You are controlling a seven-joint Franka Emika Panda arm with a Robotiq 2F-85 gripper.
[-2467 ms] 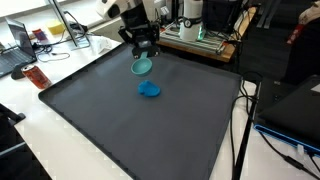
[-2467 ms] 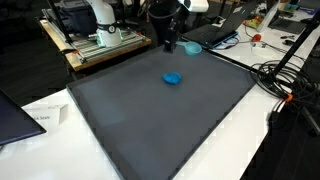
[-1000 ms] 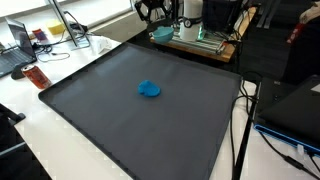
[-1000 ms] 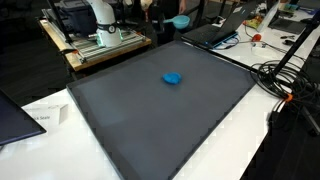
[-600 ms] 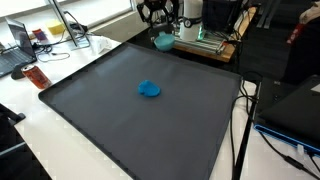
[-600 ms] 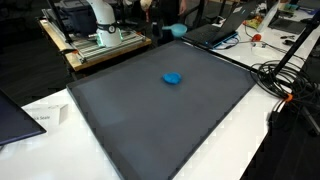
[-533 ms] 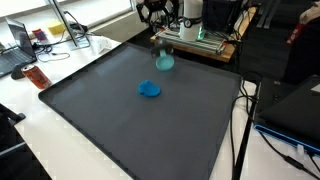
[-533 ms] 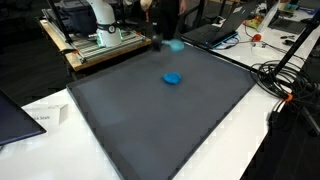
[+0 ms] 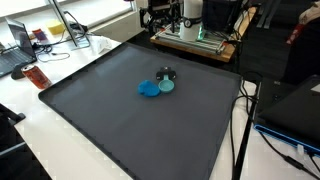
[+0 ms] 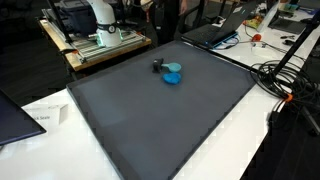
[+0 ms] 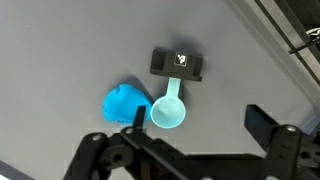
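Note:
A teal measuring scoop (image 11: 167, 110) lies on the dark grey mat (image 9: 120, 130), its bowl touching a bright blue lump (image 11: 125, 103). Its handle points to a small black block (image 11: 177, 64) with a white mark. In both exterior views the scoop (image 9: 166, 86) (image 10: 174, 68) sits beside the blue lump (image 9: 148, 89) (image 10: 172, 77) near the mat's far edge. My gripper (image 11: 198, 118) hangs high above them, open, with nothing between its fingers. In an exterior view the gripper (image 9: 160, 18) is up at the back, well clear of the mat.
A bench with equipment (image 9: 200, 35) stands behind the mat. A red can (image 9: 38, 77) and a laptop (image 9: 18, 45) sit off one side. Cables (image 10: 285, 80) trail off another side, and a paper (image 10: 45, 115) lies by the mat's corner.
The gripper held the scoop high at the back, then opened. The scoop dropped to the mat and now lies beside the blue lump with the black block at its handle end.

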